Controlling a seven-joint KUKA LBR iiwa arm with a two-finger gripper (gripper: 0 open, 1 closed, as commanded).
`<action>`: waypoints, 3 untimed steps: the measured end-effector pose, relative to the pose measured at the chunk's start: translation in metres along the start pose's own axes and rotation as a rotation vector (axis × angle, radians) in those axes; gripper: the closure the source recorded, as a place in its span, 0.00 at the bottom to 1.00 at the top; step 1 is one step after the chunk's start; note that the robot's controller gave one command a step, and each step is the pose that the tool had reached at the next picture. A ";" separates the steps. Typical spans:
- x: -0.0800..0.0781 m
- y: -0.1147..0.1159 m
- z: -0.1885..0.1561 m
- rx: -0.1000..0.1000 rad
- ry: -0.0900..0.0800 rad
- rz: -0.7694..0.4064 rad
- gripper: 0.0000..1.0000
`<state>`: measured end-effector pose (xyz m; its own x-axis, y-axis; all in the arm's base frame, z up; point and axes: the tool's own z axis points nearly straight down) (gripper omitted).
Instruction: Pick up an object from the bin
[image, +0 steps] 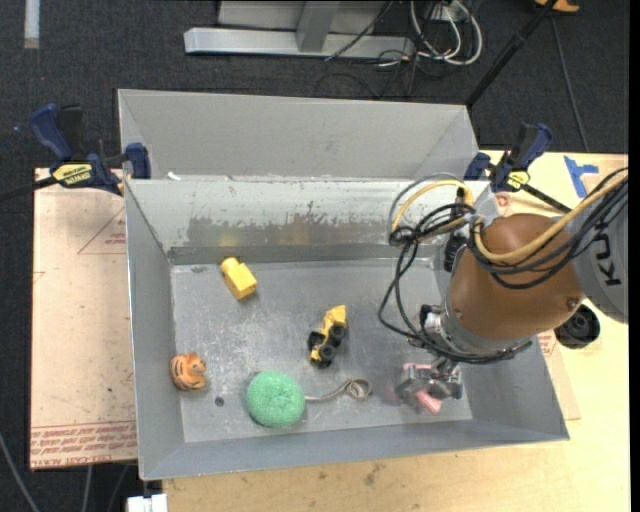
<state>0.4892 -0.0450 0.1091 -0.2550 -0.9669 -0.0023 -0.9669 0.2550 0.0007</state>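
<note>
Landmark: green ball (275, 398), round and fuzzy, low on the floor of the bin (300, 205)
Gripper: (430, 385) well to the right of the green ball, at about the same level, down close to the bin floor beneath the arm's brown cover (510, 285)
Opening: cannot tell whether wide or narrow; lost among cables and shadow
Task's thing: small pink piece (432, 402), well right of the green ball, directly under the gripper; shape unclear
Hold: nothing plainly seen gripped; pink piece peeping out at the gripper's lower edge, whether clasped or merely lying beneath cannot be told
Between: grey wire loop (350, 390), just right of the green ball, apart from the gripper
Other things: yellow and black toy truck (328, 335) up and right of the green ball; yellow block (238, 278) well above it and slightly left; orange toy figure (187, 371) to its left, near the bin wall
Step in hand: most likely settling onto the pink piece or closing on it; no lift yet, judging by how low the gripper sits
Next move calls for: a firm close on the pink piece, then a straight rise clear of the floor, away from the sloping wall farthest right of the green ball
Risk: small piece, likely to slip out or get nudged aside if the close lands off-centre
</note>
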 end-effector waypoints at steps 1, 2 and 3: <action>0.000 0.001 -0.013 -0.006 0.001 0.000 1.00; -0.001 0.002 -0.034 -0.006 0.000 0.000 1.00; -0.001 0.000 -0.052 0.001 -0.001 0.001 1.00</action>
